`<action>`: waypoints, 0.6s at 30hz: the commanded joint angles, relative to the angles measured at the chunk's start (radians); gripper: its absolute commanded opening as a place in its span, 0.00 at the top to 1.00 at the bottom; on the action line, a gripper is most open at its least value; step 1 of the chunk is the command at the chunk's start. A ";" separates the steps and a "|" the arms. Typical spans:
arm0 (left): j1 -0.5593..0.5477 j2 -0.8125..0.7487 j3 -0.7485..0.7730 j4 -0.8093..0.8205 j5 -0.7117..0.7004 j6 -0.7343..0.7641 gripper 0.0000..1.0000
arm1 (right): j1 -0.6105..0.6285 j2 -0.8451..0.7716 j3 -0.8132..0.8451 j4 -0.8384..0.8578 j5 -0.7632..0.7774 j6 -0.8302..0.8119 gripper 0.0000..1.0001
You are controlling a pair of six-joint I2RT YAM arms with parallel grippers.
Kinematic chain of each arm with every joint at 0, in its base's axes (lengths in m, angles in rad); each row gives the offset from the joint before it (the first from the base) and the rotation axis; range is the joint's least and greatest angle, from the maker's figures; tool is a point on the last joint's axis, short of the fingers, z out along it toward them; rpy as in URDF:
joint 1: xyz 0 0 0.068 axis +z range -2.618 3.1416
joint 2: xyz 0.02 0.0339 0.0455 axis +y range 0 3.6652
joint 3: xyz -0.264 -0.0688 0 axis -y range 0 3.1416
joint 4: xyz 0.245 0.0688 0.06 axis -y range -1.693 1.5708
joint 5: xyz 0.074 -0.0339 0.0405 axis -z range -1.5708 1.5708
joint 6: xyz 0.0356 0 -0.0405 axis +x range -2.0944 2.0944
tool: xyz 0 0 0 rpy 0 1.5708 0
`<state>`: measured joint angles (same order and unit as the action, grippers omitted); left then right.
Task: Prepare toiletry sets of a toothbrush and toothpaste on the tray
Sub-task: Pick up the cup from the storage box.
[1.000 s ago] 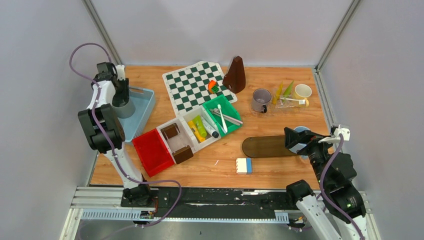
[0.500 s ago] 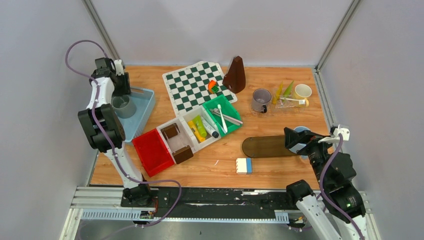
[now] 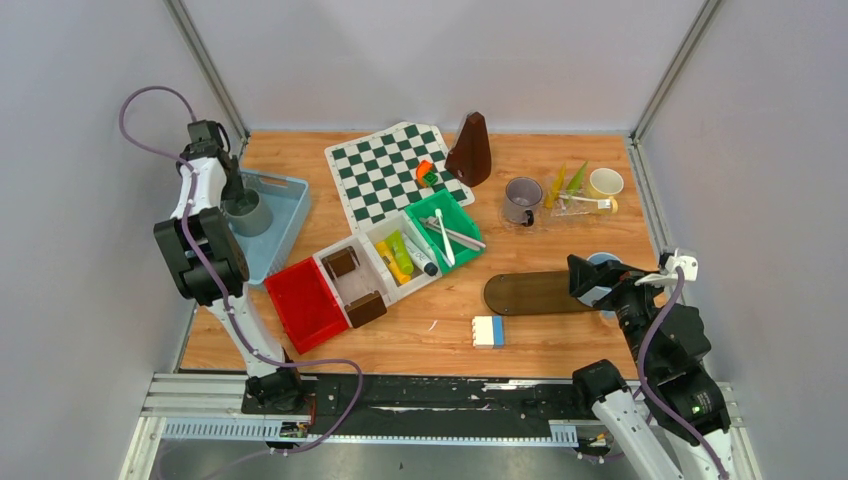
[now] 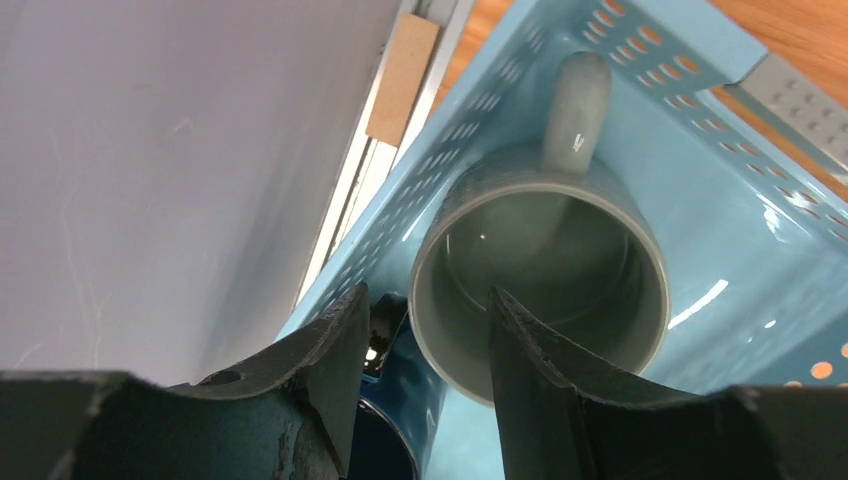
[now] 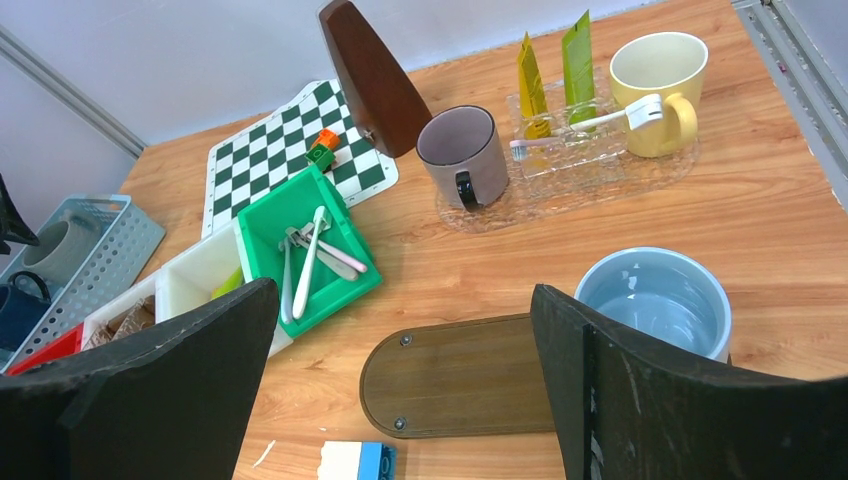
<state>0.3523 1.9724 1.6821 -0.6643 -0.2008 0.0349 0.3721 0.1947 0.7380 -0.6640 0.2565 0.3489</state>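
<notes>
We judge it early: the clear tray, upper right, has the grey mug and pale yellow mug w/ tubes and one toothbrush (all outside the mugs), the left gripper has its jaws apart astride the rim of the grey-green mug in the basket, upper left, and the right gripper gapes empty nr the light blue mug, lower right.

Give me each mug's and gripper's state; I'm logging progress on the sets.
Grey-green mug: upright, empty, in basket.
Left gripper: open, astride that mug's rim.
Right gripper: open, empty.
Light blue mug: upright, empty, on table.
Grey mug: upright, empty, on clear tray.
Yellow mug: upright, on clear tray.
</notes>
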 commanded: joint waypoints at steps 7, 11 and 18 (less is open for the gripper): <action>0.022 0.033 0.011 -0.050 -0.095 -0.116 0.50 | 0.007 -0.004 -0.002 0.047 0.010 -0.011 0.00; 0.028 0.069 0.033 -0.072 -0.074 -0.137 0.53 | 0.007 -0.002 -0.002 0.046 0.013 -0.013 0.00; 0.029 0.103 0.074 -0.087 -0.042 -0.134 0.71 | 0.007 0.004 -0.002 0.046 0.015 -0.013 0.00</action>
<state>0.3672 2.0701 1.7020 -0.7277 -0.2611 -0.0818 0.3721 0.1947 0.7376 -0.6601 0.2577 0.3458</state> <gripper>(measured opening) 0.355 0.996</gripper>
